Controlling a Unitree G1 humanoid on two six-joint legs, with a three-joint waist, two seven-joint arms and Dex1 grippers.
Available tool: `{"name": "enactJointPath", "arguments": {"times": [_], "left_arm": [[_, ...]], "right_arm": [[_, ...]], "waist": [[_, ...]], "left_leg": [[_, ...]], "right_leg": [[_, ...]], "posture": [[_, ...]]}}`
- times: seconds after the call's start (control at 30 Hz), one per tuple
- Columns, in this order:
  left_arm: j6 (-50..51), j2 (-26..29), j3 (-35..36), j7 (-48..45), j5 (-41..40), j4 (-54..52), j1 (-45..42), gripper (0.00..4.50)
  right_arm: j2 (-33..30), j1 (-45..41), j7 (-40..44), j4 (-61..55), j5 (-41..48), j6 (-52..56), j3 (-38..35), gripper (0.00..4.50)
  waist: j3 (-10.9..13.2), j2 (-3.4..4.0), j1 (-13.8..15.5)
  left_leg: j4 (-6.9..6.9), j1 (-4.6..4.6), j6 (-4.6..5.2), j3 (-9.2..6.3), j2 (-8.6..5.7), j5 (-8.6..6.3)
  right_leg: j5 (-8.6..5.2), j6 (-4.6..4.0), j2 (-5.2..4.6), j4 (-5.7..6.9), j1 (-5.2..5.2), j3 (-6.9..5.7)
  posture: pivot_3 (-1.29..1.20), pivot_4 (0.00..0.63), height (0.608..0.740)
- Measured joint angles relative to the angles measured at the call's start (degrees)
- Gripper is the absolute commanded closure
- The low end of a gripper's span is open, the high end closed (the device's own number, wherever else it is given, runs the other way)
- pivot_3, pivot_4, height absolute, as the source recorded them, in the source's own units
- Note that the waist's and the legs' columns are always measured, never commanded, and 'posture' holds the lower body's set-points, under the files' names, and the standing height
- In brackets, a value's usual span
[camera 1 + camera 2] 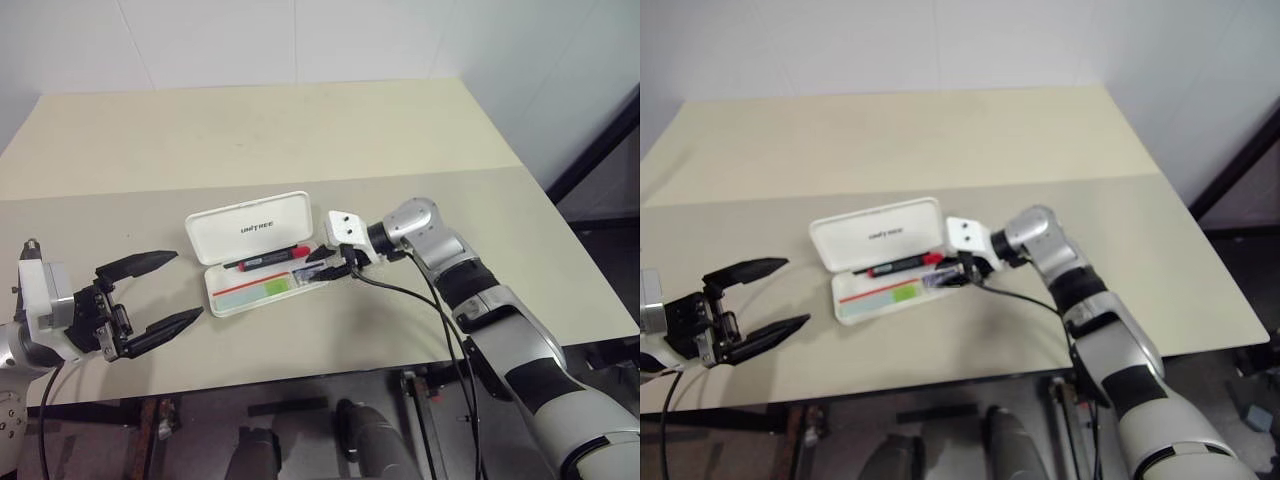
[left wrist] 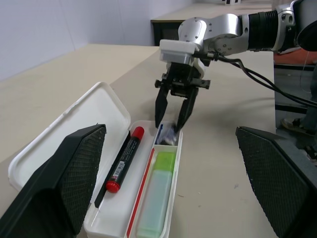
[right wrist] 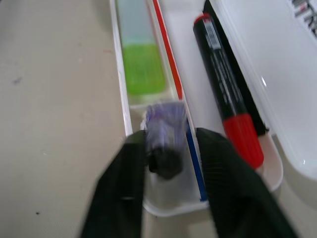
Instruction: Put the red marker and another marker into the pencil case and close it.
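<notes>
The white pencil case (image 1: pixel 250 226) lies open on the table, its lid tilted back. In its tray lie the red marker (image 1: pixel 268 260) along the hinge side and the light-green marker (image 1: pixel 275 287) along the front side. My right gripper (image 1: pixel 335 270) dips into the tray's right end, open, its jaws standing apart on either side of a small grey-black object (image 3: pixel 166 148) that rests in the tray. My left gripper (image 1: pixel 187 284) hovers open and empty to the left of the case, pointing at it.
The beige table (image 1: pixel 300 130) stretches far behind the case; its front edge (image 1: pixel 300 368) runs close below both grippers. Black cables (image 1: pixel 420 295) trail from my right wrist over the table's front right part. A dark frame (image 1: pixel 600 150) stands at the far right.
</notes>
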Motion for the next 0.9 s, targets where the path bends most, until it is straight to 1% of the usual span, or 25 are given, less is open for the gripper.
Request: {"name": "enactJointPath", "arguments": {"times": [0.13, 0.17, 0.37, 0.47, 0.6, 0.7, 0.8, 0.9], "left_arm": [[0.00, 0.00, 0.00, 0.00, 0.00, 0.01, -0.56, 0.00], [0.00, 0.00, 0.00, 0.00, 0.00, 0.01, -0.66, 0.00], [0.00, -0.23, 0.00, 0.43, -0.03, -0.03, -0.74, 0.00], [0.00, -0.75, 0.05, 1.35, -0.42, -0.08, -0.89, 0.00], [0.24, -1.26, 0.82, 3.44, -1.19, -0.04, -2.14, 0.00], [0.98, -1.24, 2.39, 6.48, -1.91, 0.15, -3.96, 0.00], [2.21, -1.18, 2.53, 9.02, -1.85, 1.11, -4.79, 0.00], [3.07, -0.99, 2.57, 12.25, -1.36, 4.23, -7.09, 0.00]], "right_arm": [[0.03, -0.52, -0.10, 0.42, -0.02, -0.04, -0.10, 0.23], [0.00, -0.58, -0.03, 0.33, -0.01, -0.02, -0.12, 0.03], [-1.37, -0.41, 2.14, -4.63, 0.90, 1.83, -0.65, 0.03], [-2.94, 0.96, 3.70, -10.65, 2.49, 4.40, -1.27, 0.03], [-3.64, 3.26, 3.38, -18.68, 4.77, 8.83, -3.03, 0.03], [-4.78, 5.23, 2.11, -26.38, 7.71, 13.50, -5.33, 0.03], [-7.38, 6.37, 1.50, -32.09, 9.64, 17.96, -7.13, 0.03], [-6.98, 7.38, -4.10, -34.39, 10.67, 20.25, -10.02, 0.03]], "waist": [[0.00, 0.00, -0.04], [0.00, 0.00, -0.02], [0.00, 0.00, 0.02], [0.00, 0.00, 0.14], [0.00, 0.00, 0.18], [0.00, 0.00, 0.37], [0.00, 0.00, 0.49], [0.00, -0.01, 0.52]], "left_leg": [[-0.02, 0.00, 0.00, 0.00, 0.00, 0.00], [-0.02, 0.00, 0.00, 0.00, 0.00, 0.00], [-0.02, -0.01, 0.00, 0.00, 0.00, 0.00], [-0.02, -0.02, 0.00, -0.03, 0.01, 0.00], [0.01, -0.02, 0.00, -0.03, 0.01, 0.00], [0.02, -0.01, 0.00, -0.06, 0.00, 0.00], [0.03, -0.01, 0.00, -0.04, -0.01, 0.00], [0.08, 0.01, 0.00, -0.04, -0.02, 0.00]], "right_leg": [[0.00, 0.00, 0.00, -0.02, 0.00, 0.00], [0.00, 0.00, 0.00, -0.02, 0.00, 0.00], [0.00, 0.00, -0.01, -0.03, 0.00, -0.01], [0.00, 0.00, 0.00, -0.02, 0.00, -0.02], [0.00, 0.01, 0.00, 0.01, 0.00, -0.02], [0.00, 0.01, 0.00, 0.03, 0.00, -0.03], [0.00, 0.01, -0.01, 0.02, 0.01, -0.03], [0.00, 0.01, 0.02, -0.01, 0.01, -0.03]], "posture": [[0.00, 0.150, 0.740], [0.00, 0.150, 0.740], [0.00, 0.150, 0.740], [0.00, 0.150, 0.740], [0.00, 0.150, 0.740], [0.00, 0.150, 0.740], [0.00, 0.150, 0.740], [0.00, 0.150, 0.740]]}}
